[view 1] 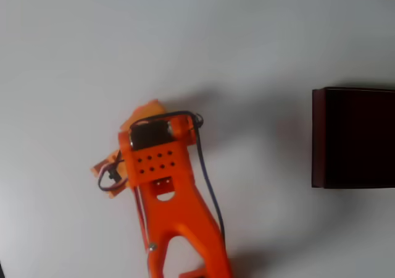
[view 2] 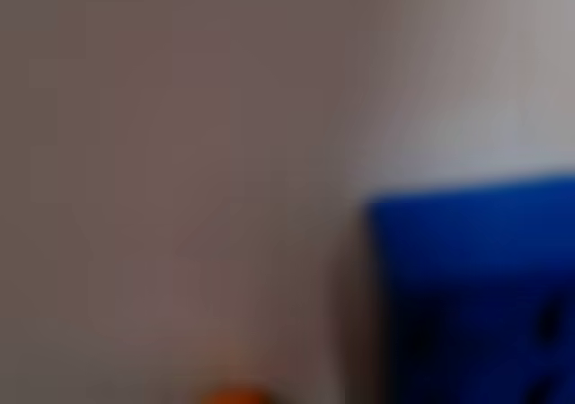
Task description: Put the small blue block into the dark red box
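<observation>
Block (view 2: 472,292): we see it blurred, close to the wrist camera.
Claw: we cannot tell its state.
Box (view 1: 355,137): well right of arm (view 1: 163,167).
Progress: delivery remains.

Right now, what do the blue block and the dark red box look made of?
The small blue block: likely smooth plastic, going by its saturated, even blue, though the wrist view is too blurred to show texture. The dark red box: thin, straight maroon walls with a dull sheen and a near-black inside; card or plastic, I cannot tell which.
</observation>
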